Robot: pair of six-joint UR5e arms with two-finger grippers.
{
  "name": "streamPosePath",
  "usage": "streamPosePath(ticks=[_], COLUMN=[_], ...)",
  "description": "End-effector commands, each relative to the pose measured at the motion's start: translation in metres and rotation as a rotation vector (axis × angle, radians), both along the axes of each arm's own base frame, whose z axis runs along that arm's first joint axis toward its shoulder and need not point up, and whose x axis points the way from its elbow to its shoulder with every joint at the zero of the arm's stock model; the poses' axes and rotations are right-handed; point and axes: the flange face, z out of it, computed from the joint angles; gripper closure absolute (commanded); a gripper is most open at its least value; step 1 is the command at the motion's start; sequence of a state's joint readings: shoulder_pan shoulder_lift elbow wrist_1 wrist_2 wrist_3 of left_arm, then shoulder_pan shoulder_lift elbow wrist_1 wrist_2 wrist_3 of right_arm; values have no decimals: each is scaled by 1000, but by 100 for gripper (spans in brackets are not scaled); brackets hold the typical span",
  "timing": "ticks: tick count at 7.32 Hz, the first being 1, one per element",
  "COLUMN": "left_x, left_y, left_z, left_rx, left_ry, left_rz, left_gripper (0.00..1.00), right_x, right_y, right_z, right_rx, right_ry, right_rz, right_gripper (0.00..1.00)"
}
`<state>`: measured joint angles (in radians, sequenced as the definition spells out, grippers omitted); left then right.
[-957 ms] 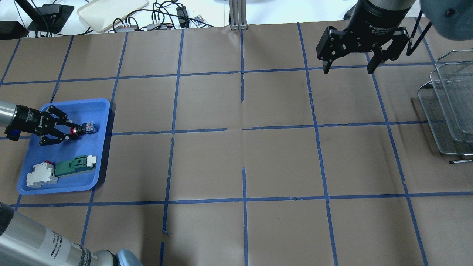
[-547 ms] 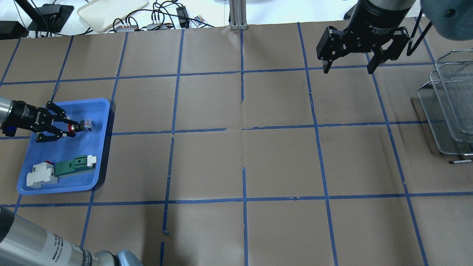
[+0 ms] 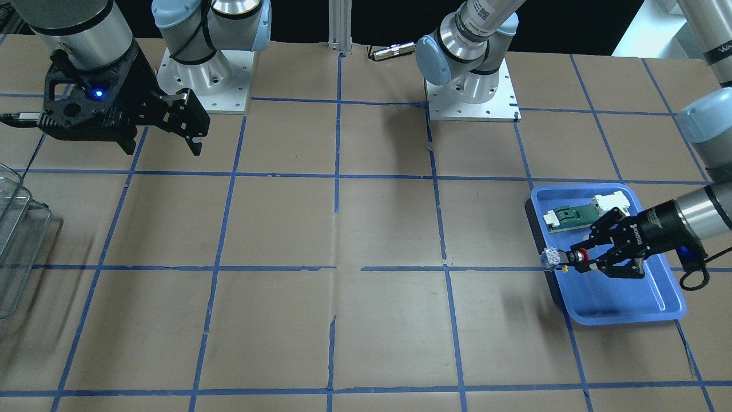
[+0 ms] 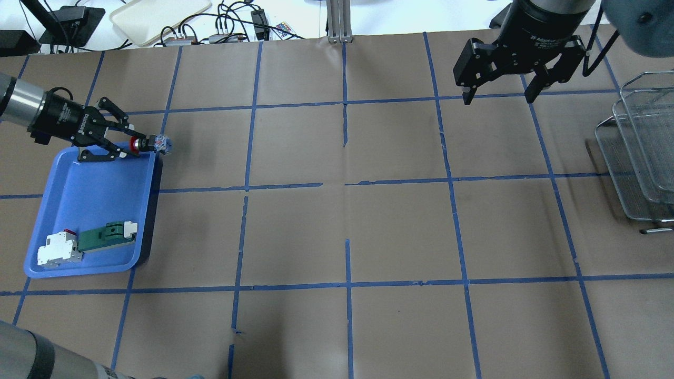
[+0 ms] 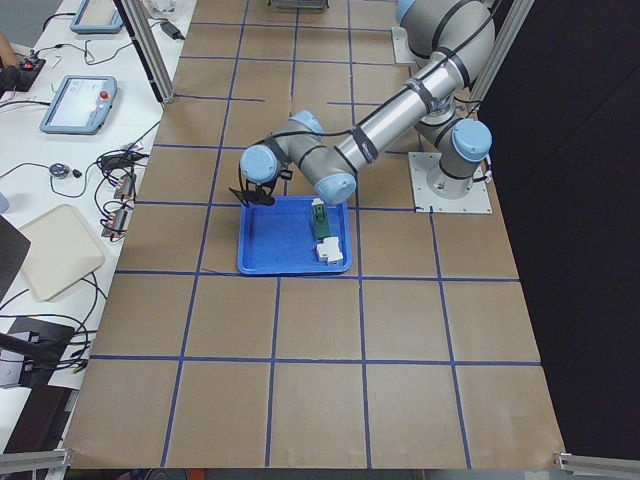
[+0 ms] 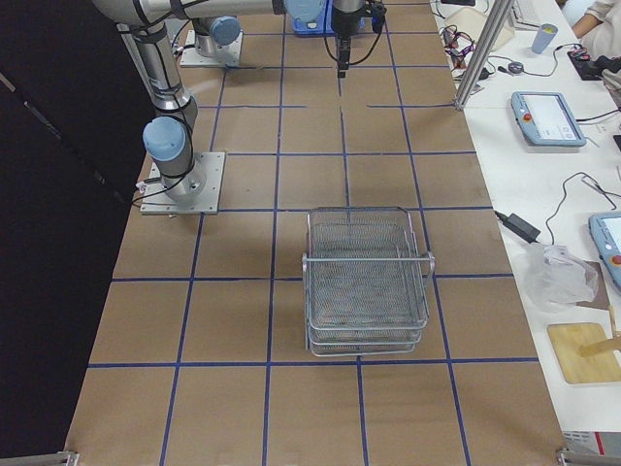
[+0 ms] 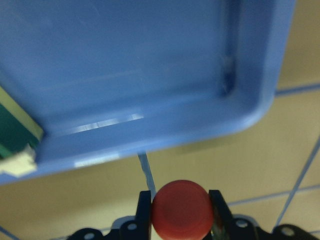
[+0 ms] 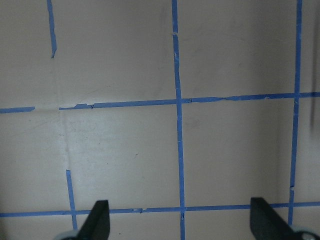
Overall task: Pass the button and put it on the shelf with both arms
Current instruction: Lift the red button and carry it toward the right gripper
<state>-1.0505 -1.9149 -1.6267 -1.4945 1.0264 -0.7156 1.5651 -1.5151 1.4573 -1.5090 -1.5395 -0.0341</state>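
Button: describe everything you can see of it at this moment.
The button is a small switch with a glossy red mushroom head, a black collar and a blue-and-white rear block, plastic by its look. The left gripper is shut on the red head, one finger each side. It is held tilted in the air by the tray's corner, block slanting down toward mid-table. Nothing else touches it.

Both arms (image 5: 395,115) are silver-grey tubes with pale blue joint caps (image 3: 434,60). Each stands on a square metal base plate (image 3: 503,107) dotted with screws. One link carries a white label (image 3: 485,8) with black print. The right gripper (image 4: 497,99) is bulky and black, with white lettering on its collar and a lit blue light (image 3: 98,92). The left gripper (image 4: 131,146) is slimmer and black, with linkage fingers. A black cable (image 3: 696,274) loops at its wrist.
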Motion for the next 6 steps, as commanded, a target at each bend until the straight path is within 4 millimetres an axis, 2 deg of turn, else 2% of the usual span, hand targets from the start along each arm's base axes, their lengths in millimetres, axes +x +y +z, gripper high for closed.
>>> streamPosePath(ticks=[1, 2, 4, 5, 6], left_x=[-131, -190, -276, -307, -329], left_y=[-2, 1, 16, 23, 26], left_z=[50, 70, 100, 108, 106], left_rx=[52, 94, 163, 191, 205], left_ry=[31, 66, 85, 108, 101], left_rz=[7, 49, 69, 76, 77], left_gripper=[100, 100, 100, 100, 100], right_x=[-4, -3, -9, -17, -21], right_y=[0, -1, -2, -4, -4], right_z=[1, 2, 2, 2, 3], right_rx=[-2, -7, -9, -12, -16], right_ry=[11, 8, 12, 10, 7], right_rz=[53, 108, 252, 349, 463], right_gripper=[0, 0, 0, 0, 0])
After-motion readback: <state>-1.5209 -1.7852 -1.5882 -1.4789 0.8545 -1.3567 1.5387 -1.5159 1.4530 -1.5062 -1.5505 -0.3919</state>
